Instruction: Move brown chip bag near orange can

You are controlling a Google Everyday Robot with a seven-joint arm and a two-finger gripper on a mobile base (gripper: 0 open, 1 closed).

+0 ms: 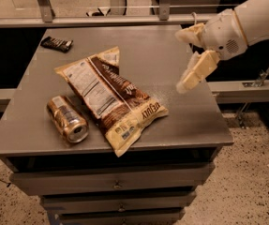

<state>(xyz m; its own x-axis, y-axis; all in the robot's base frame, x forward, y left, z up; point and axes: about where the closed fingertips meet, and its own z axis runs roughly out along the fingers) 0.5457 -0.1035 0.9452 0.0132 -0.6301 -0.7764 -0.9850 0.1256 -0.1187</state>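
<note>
3 items on the grey tabletop (171, 50): brown chip bag (110, 97), orange can (68, 119), small dark wrapped candy bar (56, 43).

Bag: lies flat, approx. centre of the top and running diagonally. One end points far-left, the other near-right, close to the near edge. Back side faces up, with the white nutrition panel twd the far-left end and cream-yellow at the near end w/ printed text. Surface is crinkled. Nothing is holding it.

Can: lies on its side, left of the bag and nearer the near-left part of the top. Shiny rim end faces near-right. It sits just beside the bag's left edge. Contact vs. a thin gap: cannot tell.

Candy bar: far-left corner of the top, well apart from both bag and can.

Gripper (182, 60): in the air over the right side of the top, right of the bag and well apart from it. The cream fingers (197, 71) are spread apart w/ nothing between them. One finger sits higher and farther, the other hangs lower and points down-left twd the table. The white wrist/arm (246, 22) enters from the upper right.

Table front: drawers (115, 184) w/ small knobs below the top. Speckled floor (251, 172) to the near right. A metal rail (124, 20) runs along the far side behind the table.
</note>
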